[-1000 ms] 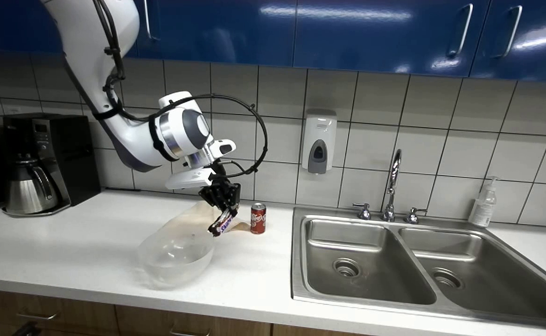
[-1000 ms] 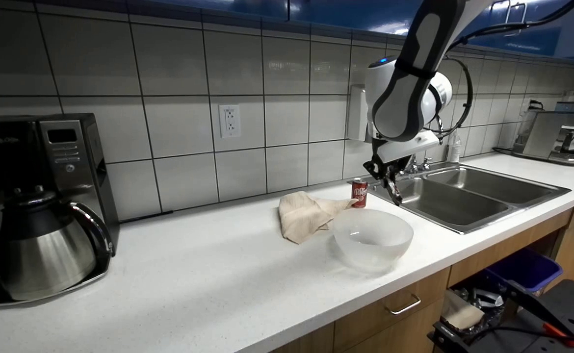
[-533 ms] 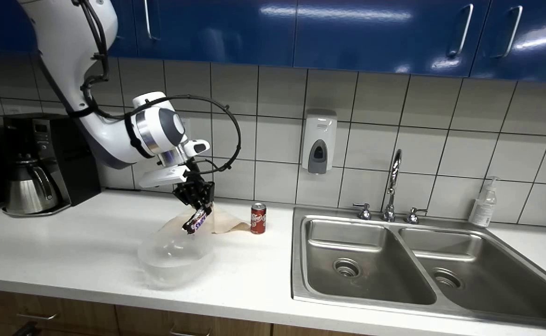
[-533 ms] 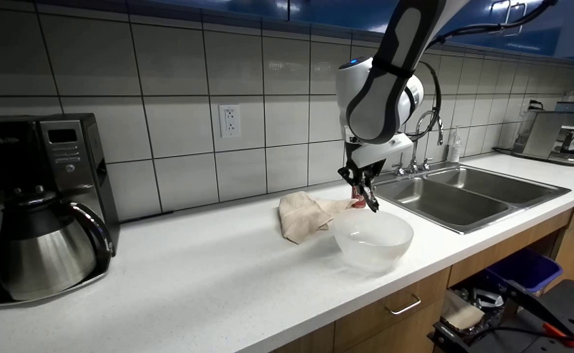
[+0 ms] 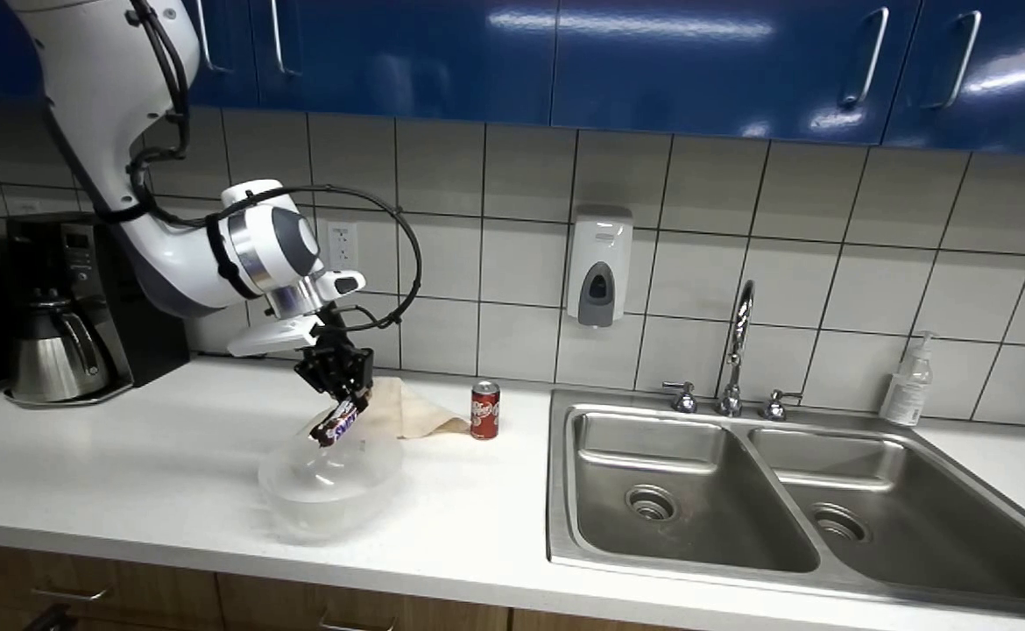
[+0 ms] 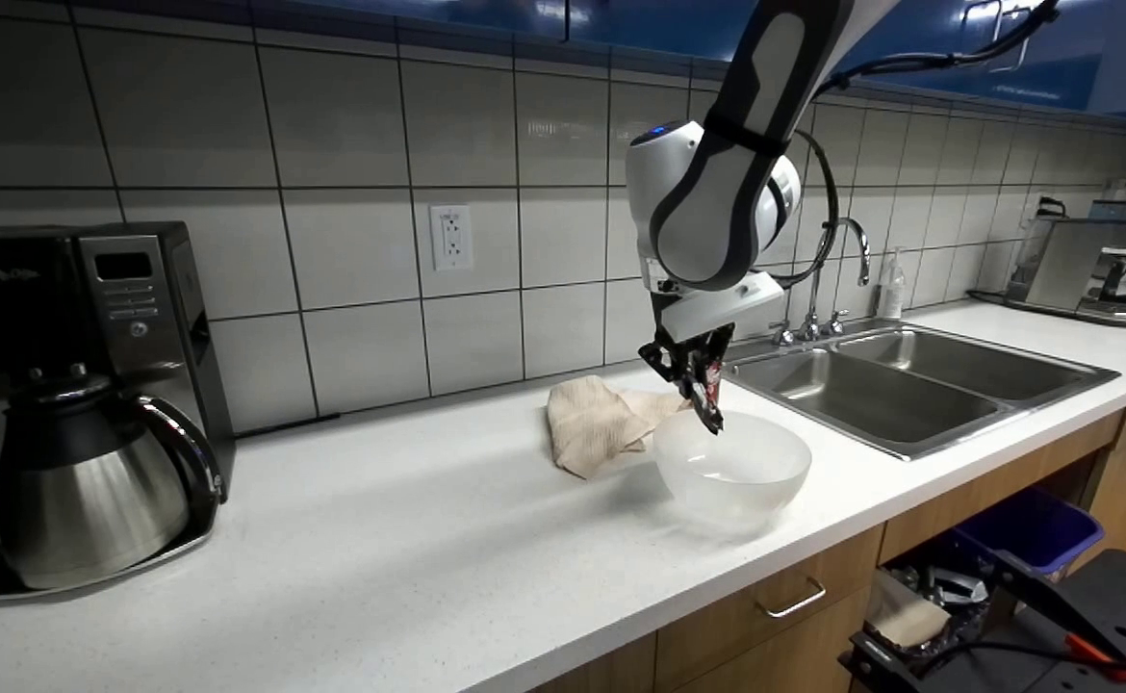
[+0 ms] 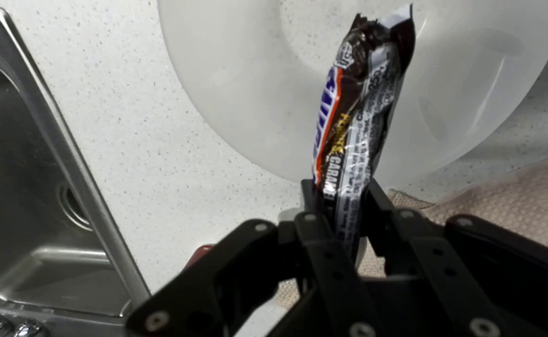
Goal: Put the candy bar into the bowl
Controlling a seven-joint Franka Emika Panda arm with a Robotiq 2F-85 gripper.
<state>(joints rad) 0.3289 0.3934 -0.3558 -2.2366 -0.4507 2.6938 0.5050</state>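
Note:
The candy bar, in a dark brown Snickers wrapper, shows in both exterior views (image 5: 335, 425) (image 6: 710, 414) and in the wrist view (image 7: 356, 117). My gripper (image 5: 353, 399) (image 6: 700, 380) (image 7: 342, 199) is shut on one end of it, with a finger on each side. The bar's free end points down and away from the fingers. The frosted, see-through bowl (image 5: 328, 495) (image 6: 731, 481) (image 7: 236, 93) stands on the counter. The bar hangs above the bowl's rim on the cloth side, with its free end over the bowl's inside in the wrist view.
A beige cloth (image 5: 407, 414) (image 6: 592, 423) (image 7: 513, 201) lies beside the bowl. A red soda can (image 5: 484, 410) (image 7: 199, 255) stands near the cloth. A double sink (image 5: 559, 499) (image 6: 909, 449) and a coffee maker (image 5: 131, 298) (image 6: 140, 279) are on the counter.
My gripper has carried the candy bar toward the coffee-maker side and slightly down, from beside the bowl to above it. The bowl, cloth and can have not moved.

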